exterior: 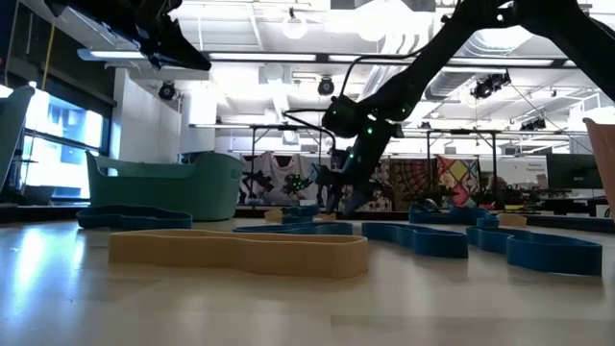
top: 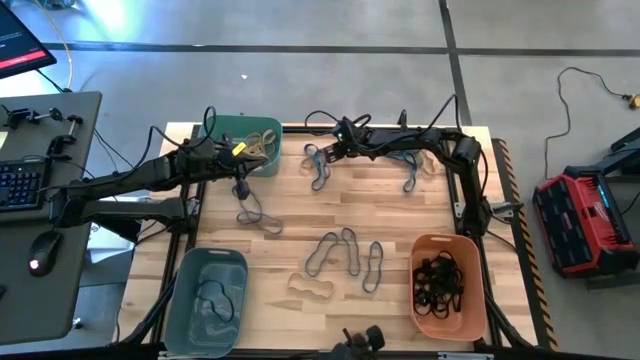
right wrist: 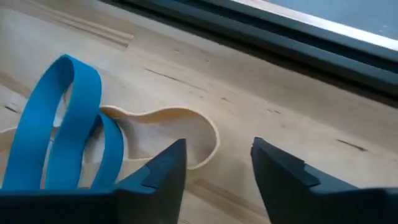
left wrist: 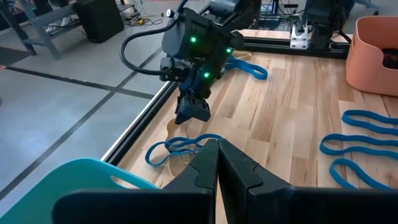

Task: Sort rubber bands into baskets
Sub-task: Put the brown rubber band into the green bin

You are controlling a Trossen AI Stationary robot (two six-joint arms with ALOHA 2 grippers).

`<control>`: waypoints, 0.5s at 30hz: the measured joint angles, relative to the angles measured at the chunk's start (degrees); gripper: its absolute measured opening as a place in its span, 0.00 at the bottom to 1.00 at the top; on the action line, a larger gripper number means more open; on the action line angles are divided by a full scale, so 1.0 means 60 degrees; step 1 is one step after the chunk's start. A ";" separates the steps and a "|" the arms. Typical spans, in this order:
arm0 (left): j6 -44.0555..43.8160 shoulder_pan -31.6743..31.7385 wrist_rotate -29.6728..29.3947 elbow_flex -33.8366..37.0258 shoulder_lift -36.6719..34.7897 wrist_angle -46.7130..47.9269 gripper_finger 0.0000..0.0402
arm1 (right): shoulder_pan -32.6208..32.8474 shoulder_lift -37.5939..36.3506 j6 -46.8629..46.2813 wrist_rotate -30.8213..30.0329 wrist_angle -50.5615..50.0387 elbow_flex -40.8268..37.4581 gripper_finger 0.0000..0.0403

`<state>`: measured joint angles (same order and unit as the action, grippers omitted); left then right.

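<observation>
No readable text, labels, brands, numbers or signs in any view.

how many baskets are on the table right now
3. The teal basket sits at the far left corner under the left end effector, the grey-blue basket at the near left corner, the orange basket at the near right corner.

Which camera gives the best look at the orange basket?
The high view: it shows the whole orange basket, dark bands inside. The left wrist view catches one corner; the low view only an edge at far right; the right wrist view misses it.
</observation>
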<state>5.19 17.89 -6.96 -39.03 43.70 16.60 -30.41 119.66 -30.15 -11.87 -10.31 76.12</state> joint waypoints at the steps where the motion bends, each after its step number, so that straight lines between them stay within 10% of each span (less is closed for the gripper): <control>1: 0.0000 0.0000 -0.0001 0.0000 0.0000 0.0000 0.00 | 0.0000 0.0000 0.0010 0.0032 -0.0028 0.0000 0.37; 9: -0.0002 0.0000 -0.0001 0.0000 0.0000 0.0003 0.00 | -0.0189 0.0000 0.0514 0.0655 -0.0024 0.0000 0.03; 15: -0.0004 0.0004 -0.0001 0.0000 0.0000 0.0011 0.00 | -0.0174 -0.0132 0.0995 0.0990 -0.0182 0.0000 0.01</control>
<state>5.17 17.91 -6.97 -39.03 43.70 16.67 -31.46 118.86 -24.17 -5.93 -11.41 76.12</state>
